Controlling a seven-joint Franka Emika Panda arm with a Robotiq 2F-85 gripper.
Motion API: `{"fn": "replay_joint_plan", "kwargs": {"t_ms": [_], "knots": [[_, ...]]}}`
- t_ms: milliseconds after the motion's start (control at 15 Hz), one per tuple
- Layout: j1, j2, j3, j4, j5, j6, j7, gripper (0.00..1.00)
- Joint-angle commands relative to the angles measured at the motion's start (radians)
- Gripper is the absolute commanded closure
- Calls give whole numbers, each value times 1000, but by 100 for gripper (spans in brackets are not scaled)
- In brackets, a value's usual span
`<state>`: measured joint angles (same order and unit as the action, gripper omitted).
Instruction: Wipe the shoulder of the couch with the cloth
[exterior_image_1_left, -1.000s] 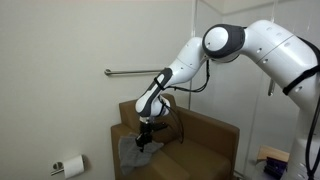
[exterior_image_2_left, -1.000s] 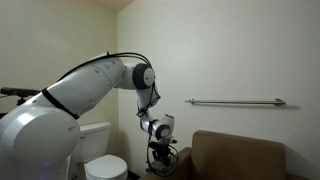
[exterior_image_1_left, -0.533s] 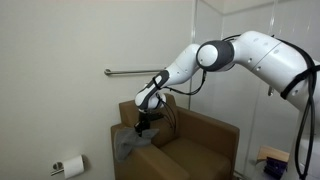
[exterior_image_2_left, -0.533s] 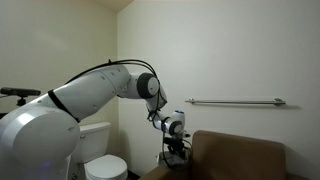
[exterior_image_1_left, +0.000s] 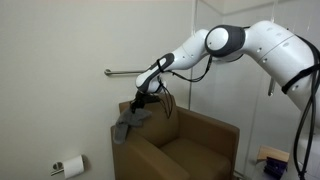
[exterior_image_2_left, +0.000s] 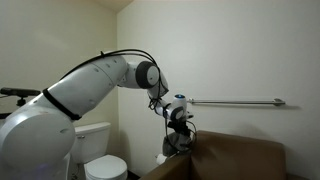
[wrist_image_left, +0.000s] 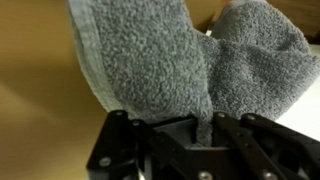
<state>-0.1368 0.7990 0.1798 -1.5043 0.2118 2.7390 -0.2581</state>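
A grey terry cloth (exterior_image_1_left: 127, 122) hangs from my gripper (exterior_image_1_left: 138, 104) at the top corner of the brown couch (exterior_image_1_left: 190, 140), where the backrest meets the armrest. In an exterior view the gripper (exterior_image_2_left: 180, 126) holds the cloth (exterior_image_2_left: 176, 143) against the couch's upper edge (exterior_image_2_left: 240, 150). In the wrist view the cloth (wrist_image_left: 180, 60) fills most of the frame, pinched between the black fingers (wrist_image_left: 197, 128). The gripper is shut on the cloth.
A metal grab bar (exterior_image_1_left: 125, 72) runs along the wall behind the couch; it also shows in an exterior view (exterior_image_2_left: 240, 102). A toilet paper holder (exterior_image_1_left: 68, 166) is on the wall low down. A toilet (exterior_image_2_left: 100, 160) stands beside the couch.
My gripper has lifted the cloth from the armrest up to the couch's top corner near the wall.
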Motion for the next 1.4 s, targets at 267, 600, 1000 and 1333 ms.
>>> {"fn": "replay_joint_plan", "kwargs": {"t_ms": [267,600,1000,1333], "knots": [[-8,-399,-2,-422,-15,94,0,96],[-58,-608,75,-684,128,21,-95,97],[30,-847,28,-1009,324,-90,-178,97],[155,-887,-53,-1120,406,-233,-245,96]]}}
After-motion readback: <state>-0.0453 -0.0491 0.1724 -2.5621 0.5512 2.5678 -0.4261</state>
